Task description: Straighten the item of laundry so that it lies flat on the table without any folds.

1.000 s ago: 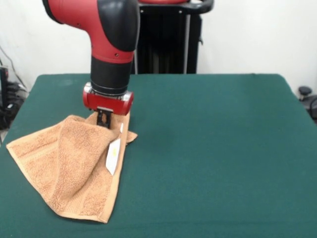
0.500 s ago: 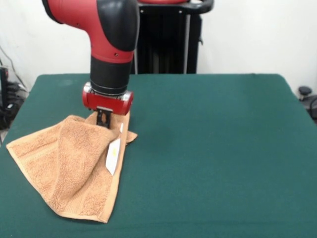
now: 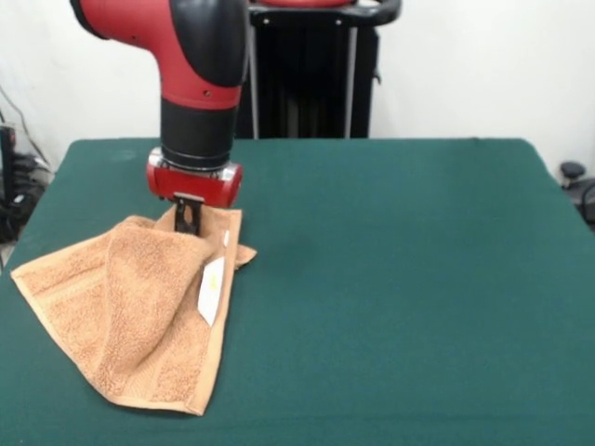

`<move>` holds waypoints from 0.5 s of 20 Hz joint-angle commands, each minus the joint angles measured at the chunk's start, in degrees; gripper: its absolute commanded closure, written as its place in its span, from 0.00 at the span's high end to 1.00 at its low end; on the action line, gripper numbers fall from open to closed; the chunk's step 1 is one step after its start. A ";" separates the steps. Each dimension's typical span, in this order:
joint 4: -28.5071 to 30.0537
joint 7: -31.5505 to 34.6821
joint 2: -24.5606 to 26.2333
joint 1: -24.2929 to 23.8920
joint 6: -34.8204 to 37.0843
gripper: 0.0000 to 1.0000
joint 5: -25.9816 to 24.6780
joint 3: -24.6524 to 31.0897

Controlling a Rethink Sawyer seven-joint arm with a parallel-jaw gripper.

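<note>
Since earlier, tool [image 3: 188, 223] shifted left (towel [image 3: 130, 316] folded).

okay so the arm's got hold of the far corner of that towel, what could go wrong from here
1. The gripper seems to pinch only the far corner of the towel, so a quick pull could slip it free.
2. A thick fold runs across the towel's middle; dragging the corner might slide the whole bundle over the table without opening it.
3. The towel's left corner sits at the table's edge, so a pull that way could tip cloth over the side.
</note>
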 commanded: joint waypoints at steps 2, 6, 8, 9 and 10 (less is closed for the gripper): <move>6.41 7.36 -3.36 -4.76 1.33 0.00 -3.57 6.34; 8.19 5.88 -7.67 -7.13 4.64 0.00 -4.67 7.23; 8.66 5.30 -8.85 -8.05 5.95 0.00 -5.11 7.77; 8.80 5.18 -9.10 -8.42 6.27 0.00 -5.30 8.04; 8.98 5.14 -9.28 -8.76 6.41 0.00 -5.53 8.25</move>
